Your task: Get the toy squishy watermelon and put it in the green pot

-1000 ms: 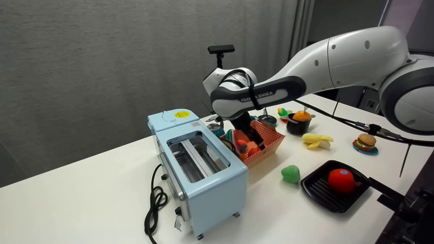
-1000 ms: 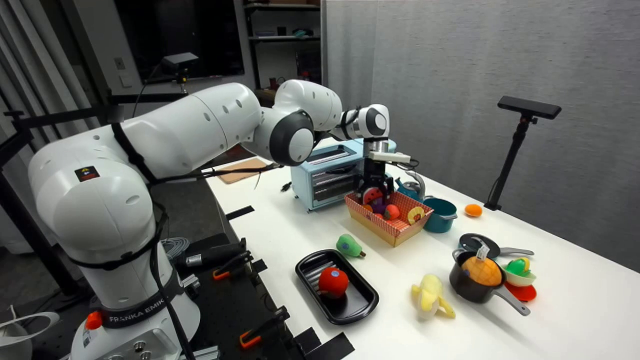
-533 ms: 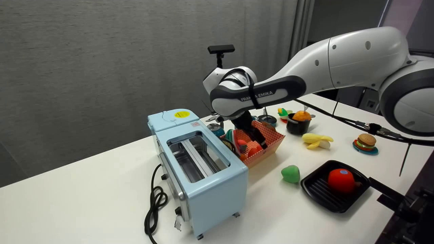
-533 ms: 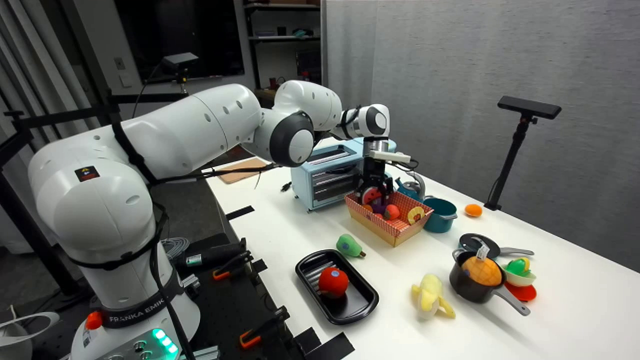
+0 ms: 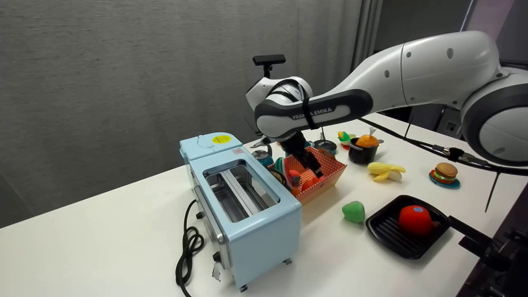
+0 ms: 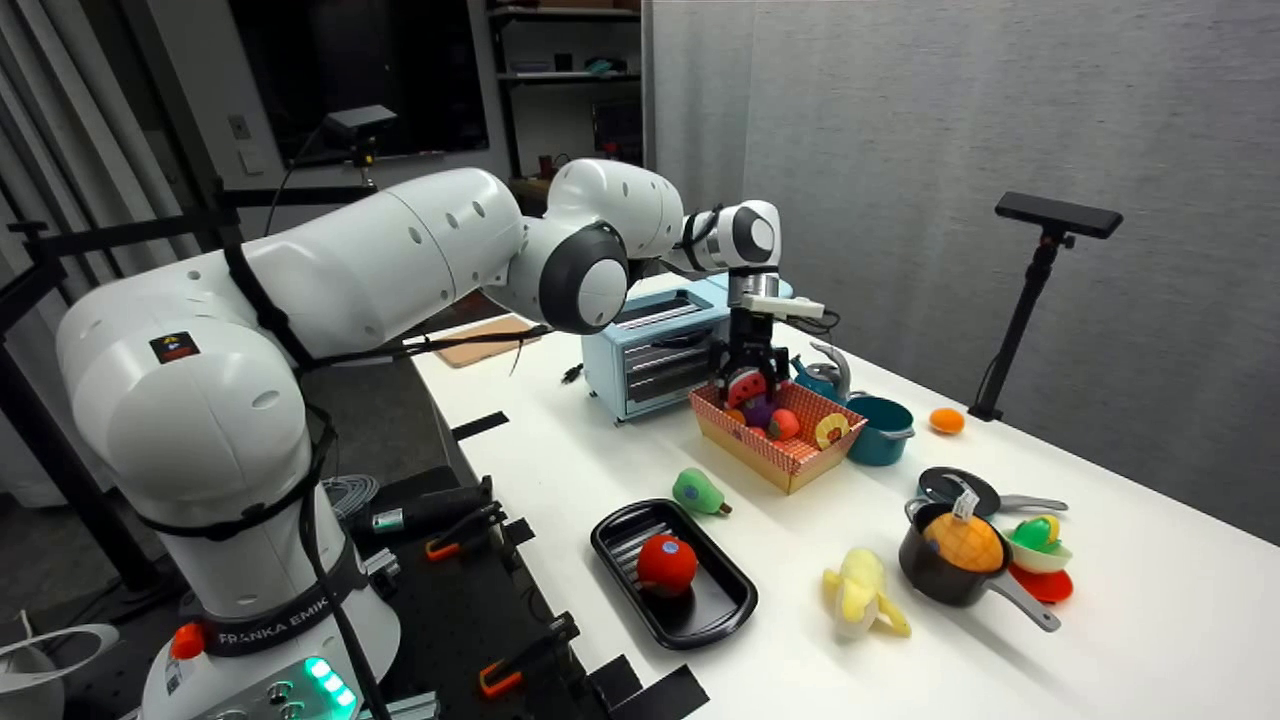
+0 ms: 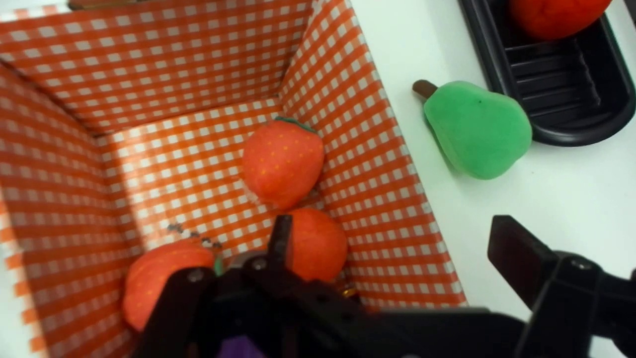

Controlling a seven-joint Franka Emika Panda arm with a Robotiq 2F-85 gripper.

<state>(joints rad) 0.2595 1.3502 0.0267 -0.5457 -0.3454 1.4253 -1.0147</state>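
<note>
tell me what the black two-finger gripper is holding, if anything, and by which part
Nothing is held: the gripper is open, with just a red toy, a red-and-white checked box wall and white tabletop showing in its gap.

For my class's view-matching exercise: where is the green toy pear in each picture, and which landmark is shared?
In an exterior view: pear, right of centre, lower half, left of the black pan.
In an exterior view: pear, just right of centre, lower half, above the black pan.
In the wrist view: pear, upper right, left of the black pan.
Shared landmark: that black pan, with a red toy in it.
</note>
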